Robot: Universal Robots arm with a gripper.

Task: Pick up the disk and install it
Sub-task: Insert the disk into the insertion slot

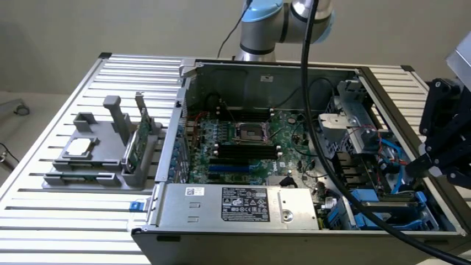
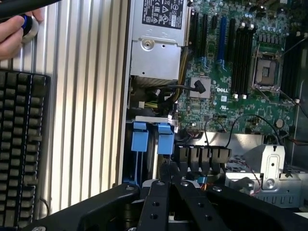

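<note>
The gripper [image 2: 166,168] is hanging over the corner of the open computer case [image 1: 257,69] with its two black fingers [image 2: 155,202] pressed together to a narrow point, and nothing is showing between them. The fingertips are sitting just beside a blue rail end of the disk [image 2: 164,140]. The disk is standing on edge in the drive bay at that corner, so little more than its two blue rail ends is showing. Whether the tips are touching the rail cannot be told.

Next to the bay, the silver power supply [image 2: 156,53] is lying along the case wall with its black label facing up. The green motherboard [image 2: 231,96] is spreading beyond it, with the empty processor socket [image 2: 266,67] near its middle.

Outside the case, a black keyboard [image 2: 21,154] is resting on the ribbed aluminium table [image 2: 86,120], and a person's hand [image 2: 14,33] is reaching in near it.

On the exterior view's left, a grey holder [image 1: 88,176] is carrying a small silver chip [image 1: 79,146] and an upright green circuit card [image 1: 140,138]. A thick black cable [image 1: 316,138] is drooping from the robot arm [image 1: 272,22] across the case.
</note>
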